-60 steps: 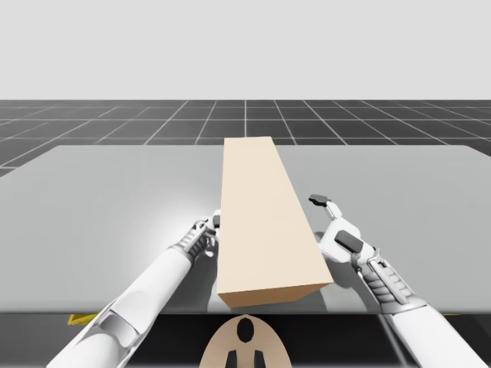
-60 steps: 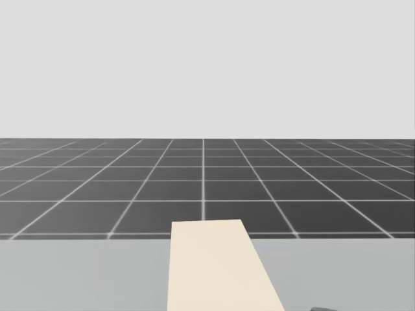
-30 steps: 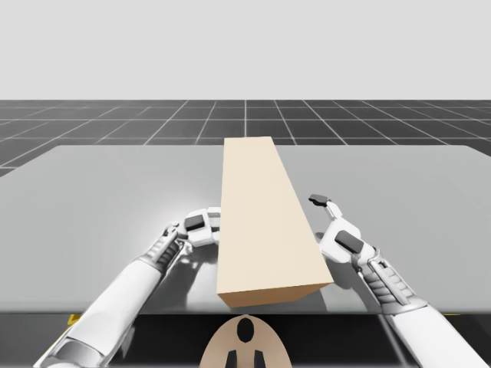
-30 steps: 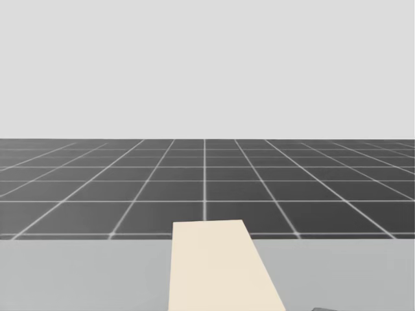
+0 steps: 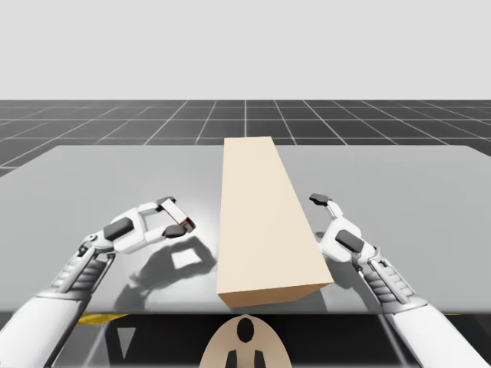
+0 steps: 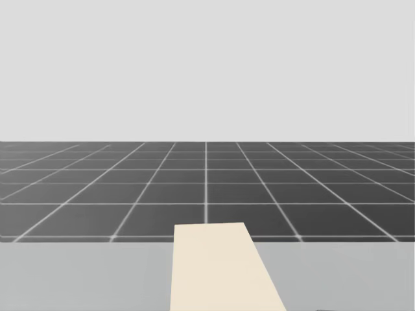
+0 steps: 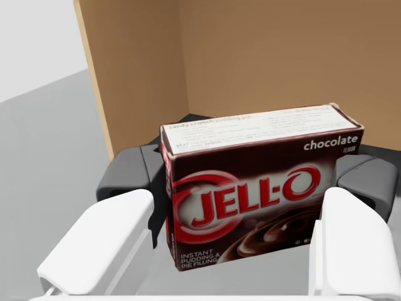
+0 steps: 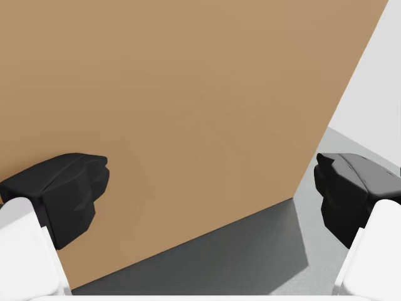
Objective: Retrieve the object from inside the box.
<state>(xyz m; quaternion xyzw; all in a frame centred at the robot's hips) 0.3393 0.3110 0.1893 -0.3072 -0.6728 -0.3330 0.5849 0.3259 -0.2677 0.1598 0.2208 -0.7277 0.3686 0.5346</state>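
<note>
Small dark-brown box, rectangular with a white top face, clamped in the left gripper. Both grey finger pads press against its two short ends in the left wrist view. It stands upright between them with its broad printed face toward the camera.

In the high view the left gripper holds the small dark-brown box over the left half of the grey tabletop. It sits nearer the near edge than the far one, just beside the left face of the large tan box and apart from it. A shadow of the gripper and its load falls on the tabletop, offset toward the near edge.

Beyond the held item, the left wrist view shows two brown walls of the large tan box meeting in an inside corner above a dark floor.

The large tan box stands at the middle of the tabletop, reaching from close to the near edge toward the far edge. Its pale top face also shows in the head view.

The right gripper lies by the right face of the large tan box, near the near edge. In the right wrist view the right gripper has its black fingertips spread wide, with nothing held, and the brown wall is just ahead.

A dark gridded floor extends past the far edge.
</note>
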